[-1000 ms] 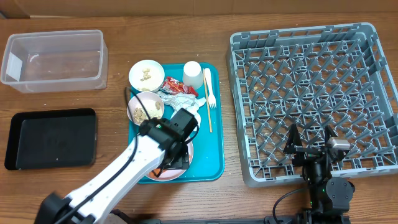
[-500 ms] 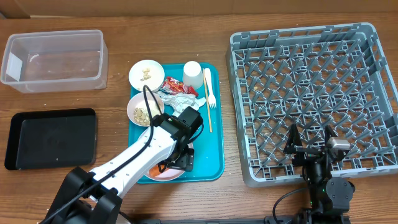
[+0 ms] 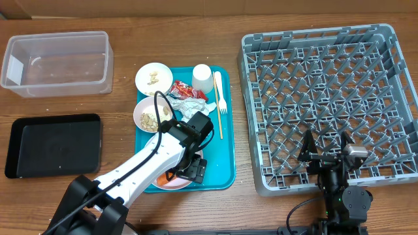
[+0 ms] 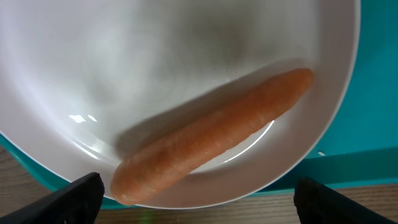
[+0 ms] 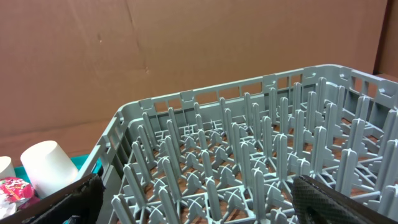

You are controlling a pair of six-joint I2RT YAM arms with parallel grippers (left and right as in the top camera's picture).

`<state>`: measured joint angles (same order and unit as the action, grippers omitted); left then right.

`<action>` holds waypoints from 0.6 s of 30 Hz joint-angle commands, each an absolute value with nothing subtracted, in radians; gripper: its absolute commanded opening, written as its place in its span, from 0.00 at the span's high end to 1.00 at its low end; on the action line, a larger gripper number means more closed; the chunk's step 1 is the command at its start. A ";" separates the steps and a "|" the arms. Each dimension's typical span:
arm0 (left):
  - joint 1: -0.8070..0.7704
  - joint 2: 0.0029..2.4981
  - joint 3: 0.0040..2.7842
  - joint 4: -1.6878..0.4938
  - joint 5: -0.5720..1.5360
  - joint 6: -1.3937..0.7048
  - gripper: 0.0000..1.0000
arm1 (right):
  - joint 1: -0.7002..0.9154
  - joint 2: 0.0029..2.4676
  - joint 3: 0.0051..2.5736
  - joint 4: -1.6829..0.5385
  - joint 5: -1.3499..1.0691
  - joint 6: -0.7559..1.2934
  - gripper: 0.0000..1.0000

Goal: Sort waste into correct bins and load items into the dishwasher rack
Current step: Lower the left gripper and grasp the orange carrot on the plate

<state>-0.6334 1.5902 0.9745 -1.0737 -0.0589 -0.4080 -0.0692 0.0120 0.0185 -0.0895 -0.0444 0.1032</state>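
L pincer [image 4: 199,202] spread wide, fingers either side of carrot [image 4: 211,137], not touching it. The carrot lies diagonal in white plate [image 4: 155,56] on teal tray [image 3: 225,150], nr desk's front edge, mid-desk. R pincer [image 3: 324,149] spread, holding nothing, at front rim of rack [image 3: 326,85], desk's right side. Bins: clear tub [image 3: 55,62] at back-left corner; black tray [image 3: 55,145] by left edge, in front of tub.

The carrot [image 4: 211,134] lay on the plate [image 4: 155,56] at the tray's [image 3: 223,156] near end; the rack [image 3: 326,98] stood to the right.
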 commanded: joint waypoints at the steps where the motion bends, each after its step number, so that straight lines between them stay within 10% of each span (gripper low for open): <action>1: -0.632 1.596 0.990 -1.068 -0.105 -0.404 0.00 | -0.062 0.004 0.008 -0.082 -0.038 0.097 0.00; 18: -0.581 1.599 0.976 -1.024 -0.073 -0.385 0.00 | -0.062 0.004 0.008 -0.082 -0.038 0.097 0.00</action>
<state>-0.5854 1.5902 0.9741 -1.0393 -0.0898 -0.4084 -0.0692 0.0120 0.0185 -0.0891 -0.0444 0.1040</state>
